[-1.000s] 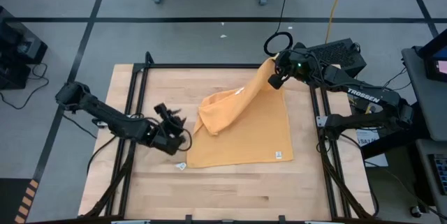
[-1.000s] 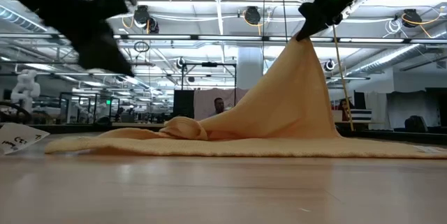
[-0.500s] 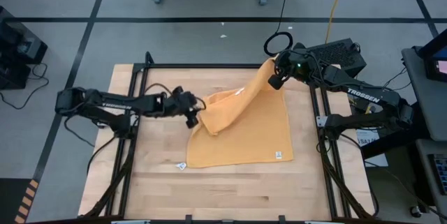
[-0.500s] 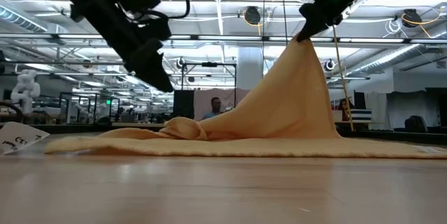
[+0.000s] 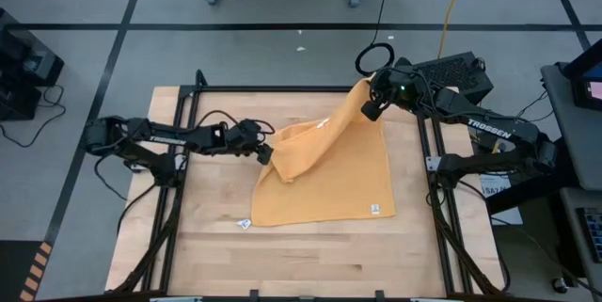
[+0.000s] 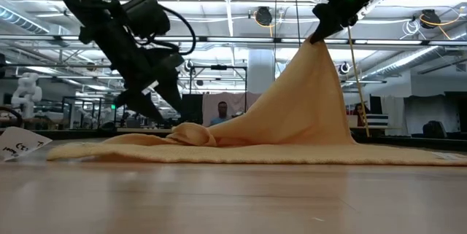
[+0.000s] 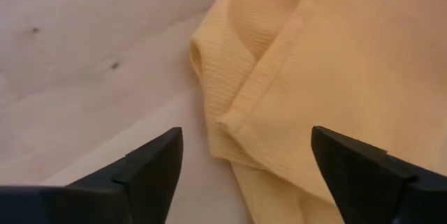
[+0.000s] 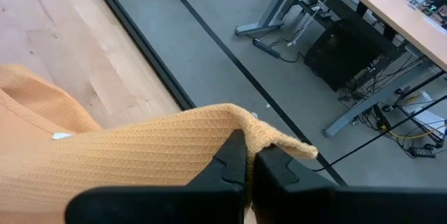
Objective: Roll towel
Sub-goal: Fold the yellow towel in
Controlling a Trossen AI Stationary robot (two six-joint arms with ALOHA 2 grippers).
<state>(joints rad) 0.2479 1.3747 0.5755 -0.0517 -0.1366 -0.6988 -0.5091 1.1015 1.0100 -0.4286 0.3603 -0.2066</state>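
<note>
The mustard-yellow towel [image 5: 324, 175] lies on the wooden table with its far right corner pulled up into a peak [image 6: 314, 81]. Its left part is folded over into a rumpled bunch [image 5: 287, 151]. A small white tag [image 5: 374, 210] sits at its near edge. My right gripper [image 5: 369, 106] is shut on the raised corner, high over the table's far right. My left gripper [image 5: 266, 151] hovers open just above the folded left corner [image 7: 234, 123]. Its fingers [image 7: 150, 165] stand on either side of that corner, apart from it. My right gripper pinches the towel's far right corner, at its hem [image 8: 269, 137], between its two shut fingers [image 8: 234, 158]. It comes from the table's far right, slanting down. The corner is lifted clear, and the cloth falls from it in a tent to the part that lies flat on the table.
A small white paper scrap [image 5: 244, 223] lies on the wood by the towel's near left corner. Black frame rails [image 5: 188, 133] run along the table's left, right and far edges. Bare wood shows near and left of the towel. A person [image 6: 222, 108] stands far off in the room.
My left gripper has swung from the table's near left toward the far edge and the right, up to the towel's folded left corner. It has rolled, sunk a little and opened wider. The towel and my right gripper have kept still.
</note>
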